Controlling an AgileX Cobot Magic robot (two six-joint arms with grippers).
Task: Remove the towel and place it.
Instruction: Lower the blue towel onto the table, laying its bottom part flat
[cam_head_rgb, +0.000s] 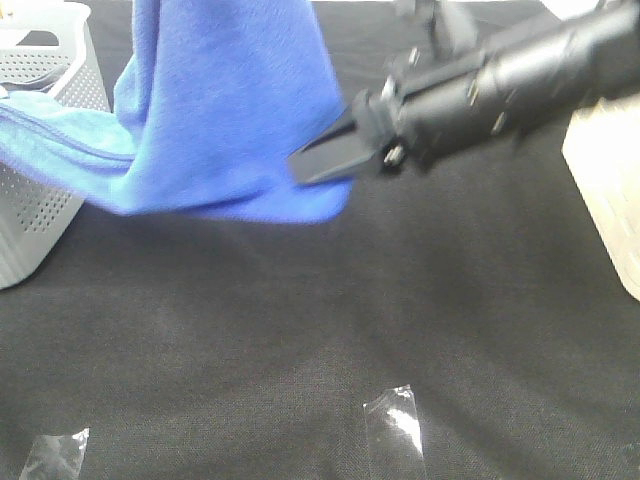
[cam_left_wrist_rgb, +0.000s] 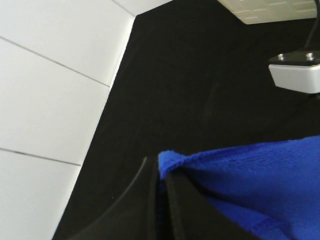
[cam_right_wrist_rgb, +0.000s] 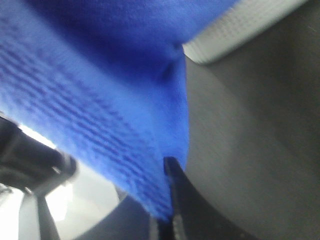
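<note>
Right pincer (cam_head_rgb: 300, 168), blurred, is clamped on the towel (cam_head_rgb: 220, 110) at its right edge. Left pincer (cam_left_wrist_rgb: 159, 172) is clamped on its hem and is cut off overhead. The basket (cam_head_rgb: 40, 230) at left is partly covered.

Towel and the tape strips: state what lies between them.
Bare black tablecloth only, between towel and tape strips, in the exterior high view.

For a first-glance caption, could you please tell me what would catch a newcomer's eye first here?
The bright blue towel dominates, hanging above the black table at upper left, one end trailing across the grey basket at the left edge. The right claw reaches in from the right, shut on its lower corner; the left claw pinches another edge.
</note>
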